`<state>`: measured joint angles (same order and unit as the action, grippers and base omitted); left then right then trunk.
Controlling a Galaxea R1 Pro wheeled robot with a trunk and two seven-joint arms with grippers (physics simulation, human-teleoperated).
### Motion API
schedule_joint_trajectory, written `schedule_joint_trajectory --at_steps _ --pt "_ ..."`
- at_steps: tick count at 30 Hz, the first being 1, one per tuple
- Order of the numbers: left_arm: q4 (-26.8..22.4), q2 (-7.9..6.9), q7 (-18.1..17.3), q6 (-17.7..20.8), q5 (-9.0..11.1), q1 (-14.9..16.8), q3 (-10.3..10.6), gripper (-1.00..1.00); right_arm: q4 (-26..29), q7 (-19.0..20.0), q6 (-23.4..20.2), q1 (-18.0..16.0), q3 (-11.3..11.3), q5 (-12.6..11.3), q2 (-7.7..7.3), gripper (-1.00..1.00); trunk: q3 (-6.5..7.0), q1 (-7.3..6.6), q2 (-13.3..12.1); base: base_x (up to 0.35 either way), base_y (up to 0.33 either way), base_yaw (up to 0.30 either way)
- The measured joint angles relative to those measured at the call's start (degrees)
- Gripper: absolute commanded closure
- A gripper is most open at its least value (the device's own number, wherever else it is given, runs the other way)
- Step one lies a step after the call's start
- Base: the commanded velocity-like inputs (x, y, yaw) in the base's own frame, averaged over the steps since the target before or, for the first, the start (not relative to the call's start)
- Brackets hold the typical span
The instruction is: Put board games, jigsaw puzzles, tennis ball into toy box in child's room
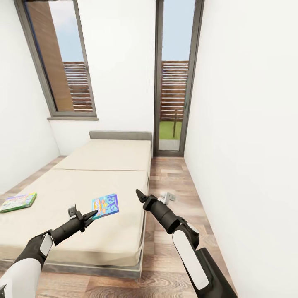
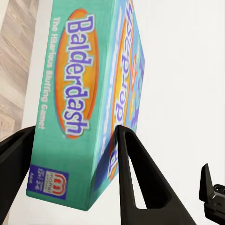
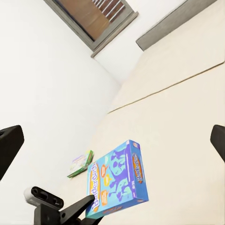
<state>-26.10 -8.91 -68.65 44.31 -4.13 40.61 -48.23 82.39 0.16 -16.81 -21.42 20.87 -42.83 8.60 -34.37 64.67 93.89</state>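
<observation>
Left gripper [image 1: 92, 215] clamping blue "Balderdash" box [image 1: 106, 205]

Green board game [image 1: 18, 202] lettering too small

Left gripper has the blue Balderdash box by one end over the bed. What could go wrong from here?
1. The left gripper pinches the blue game box only at one end; the rest cantilevers out, so it may pivot or slip during the carry.
2. The green-edged game box lies at the bed's far left edge, an awkward reach.
3. The open right gripper sits clear of the held box but may knock it if moved inward.
</observation>
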Motion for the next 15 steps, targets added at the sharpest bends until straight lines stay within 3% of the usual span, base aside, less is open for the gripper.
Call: schedule_joint_trajectory --at_steps 15 --pt "0.0 0.0 0.01 -0.06 -0.08 0.0 0.01 1.0 0.0 0.0 -0.08 0.0 0.02 0.01 0.12 -1.0 3.64 -3.3 -6.02 0.0 0.0 0.205"
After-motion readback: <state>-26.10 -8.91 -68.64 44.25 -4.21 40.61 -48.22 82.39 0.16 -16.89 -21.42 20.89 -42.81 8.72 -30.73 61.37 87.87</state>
